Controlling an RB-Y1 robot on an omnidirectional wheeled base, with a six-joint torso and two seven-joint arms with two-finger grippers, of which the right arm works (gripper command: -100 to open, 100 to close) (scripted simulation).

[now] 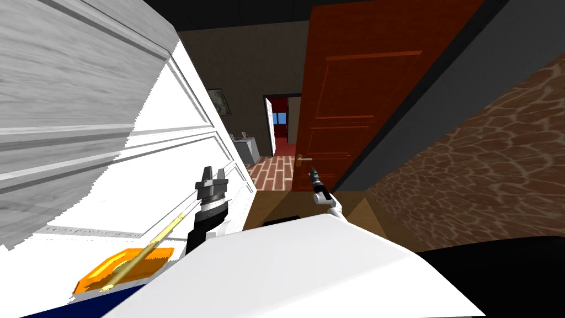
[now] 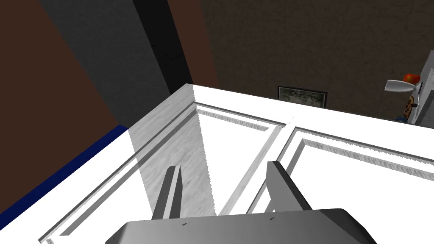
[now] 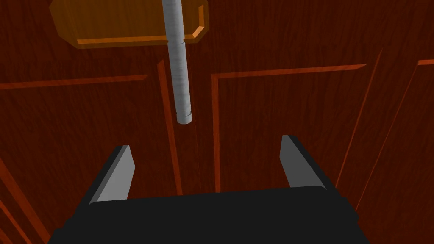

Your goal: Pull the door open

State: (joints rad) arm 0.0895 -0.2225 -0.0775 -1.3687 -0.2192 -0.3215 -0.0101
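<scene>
The robot faces a red-brown door (image 1: 375, 83). Its right hand (image 3: 205, 144) is just short of that door's grey lever handle (image 3: 178, 72), with the fingers spread wide apart and nothing between them. The handle's free end lies just ahead of the gap, a touch toward one finger rather than centred. Its orange-brown backplate (image 3: 106, 21) sits at the handle's far end. The step in hand, as I read it, is getting hold of the handle. To do that well, the hand should move forward close to the door face until the bar lies squarely between the fingers. It should shift sideways to centre the bar and only then close (a grip on the very tip would likely slip once the pull starts). The pull should then follow the door's arc rather than a straight line. The left hand (image 2: 224, 167), well away from the handle, hovers with its fingers parted over a white door (image 2: 339, 169)
</scene>
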